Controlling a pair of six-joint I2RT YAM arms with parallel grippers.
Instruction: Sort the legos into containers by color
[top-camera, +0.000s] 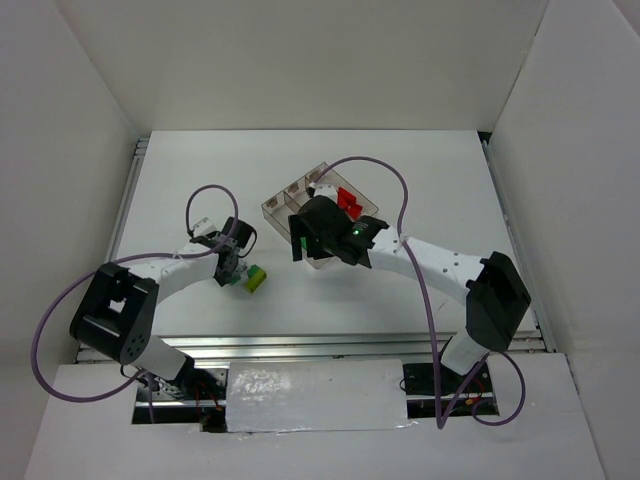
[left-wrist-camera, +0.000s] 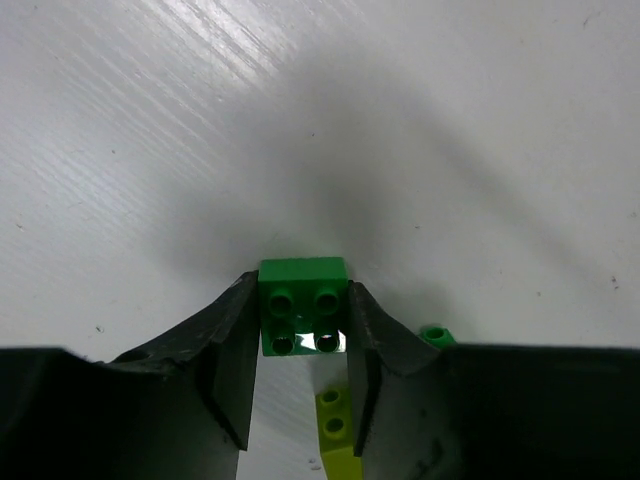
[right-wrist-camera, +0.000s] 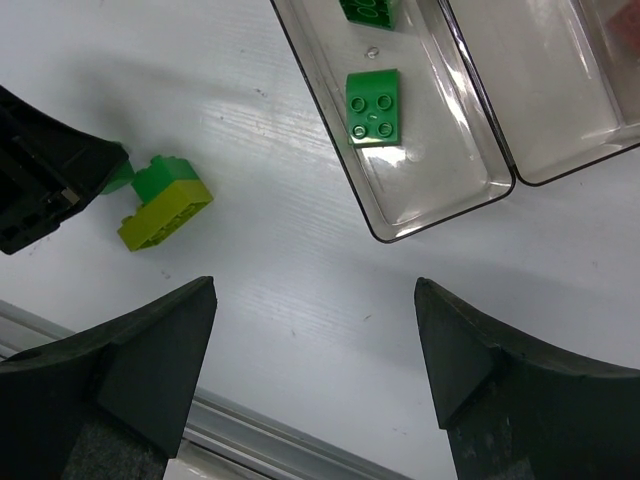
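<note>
The left gripper (left-wrist-camera: 303, 290) is clamped on a green brick (left-wrist-camera: 302, 315), which sits studs-up right between the two fingertips, low over the white table (left-wrist-camera: 300, 120). Just beside it on the near-left part of the table lies a yellow-green brick (right-wrist-camera: 165, 212) with another green piece (right-wrist-camera: 160, 178) on it. The right gripper (right-wrist-camera: 315, 290) hangs with its jaws spread wide and holds nothing, near the end of the tray (right-wrist-camera: 430, 170). Two more green bricks lie in one compartment of the tray, and red bricks (top-camera: 348, 200) lie further right.
</note>
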